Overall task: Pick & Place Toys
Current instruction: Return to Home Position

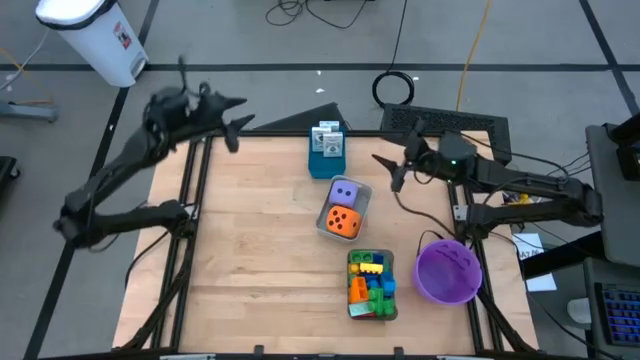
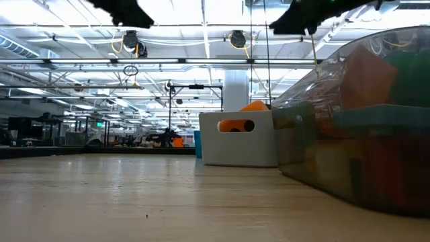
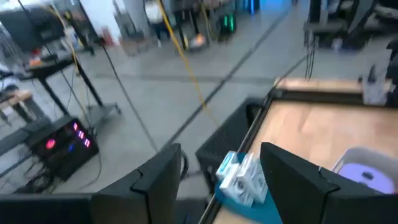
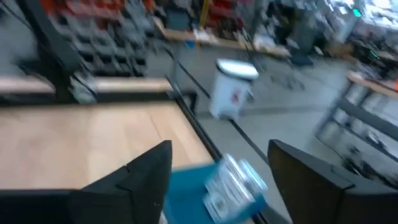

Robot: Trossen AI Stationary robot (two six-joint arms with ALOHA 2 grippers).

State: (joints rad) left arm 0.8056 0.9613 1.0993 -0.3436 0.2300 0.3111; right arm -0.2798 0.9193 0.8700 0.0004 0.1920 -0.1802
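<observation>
**High view:** The pale wooden table (image 1: pixel 250 230) stands on a grey floor crossed by dark lines, with cables looping behind it and a white waste bin (image 1: pixel 95 35) off the far left corner. The left gripper (image 1: pixel 238 120) hangs over the table's far left edge with its fingers apart. The right gripper (image 1: pixel 390 170) hangs over the far right part, its fingers also spread. A blue bin (image 1: pixel 327 160) holding card decks (image 1: pixel 327 135) sits at the far edge. Nearer, the grey dice tray (image 1: pixel 320 225) holds the purple die (image 1: pixel 344 193) and the orange die (image 1: pixel 342 222). The grey brick tray (image 1: pixel 372 318) holds the bricks (image 1: pixel 371 285), and the purple bowl (image 1: pixel 447 275) is just beside it.

**Low view:** The wood grain runs toward a large hall with rows of ceiling lights. The dice tray (image 2: pixel 238 144) shows the orange die (image 2: pixel 235 126) through its handle slot. The brick tray (image 2: pixel 322 168) looms close on the right.

**Left wrist view:** Between the two spread fingers (image 3: pixel 155 183) lie the card decks (image 3: pixel 242 180). The purple die (image 3: pixel 367 177) shows beyond them. Off the table there is grey floor and a rack with red lights (image 3: pixel 62 140).

**Right wrist view:** The fingers (image 4: pixel 146 177) are apart. A card deck (image 4: pixel 233 183) rests in the blue bin (image 4: pixel 183 186), and the white waste bin (image 4: pixel 233 90) stands beyond the table (image 4: pixel 93 143).
</observation>
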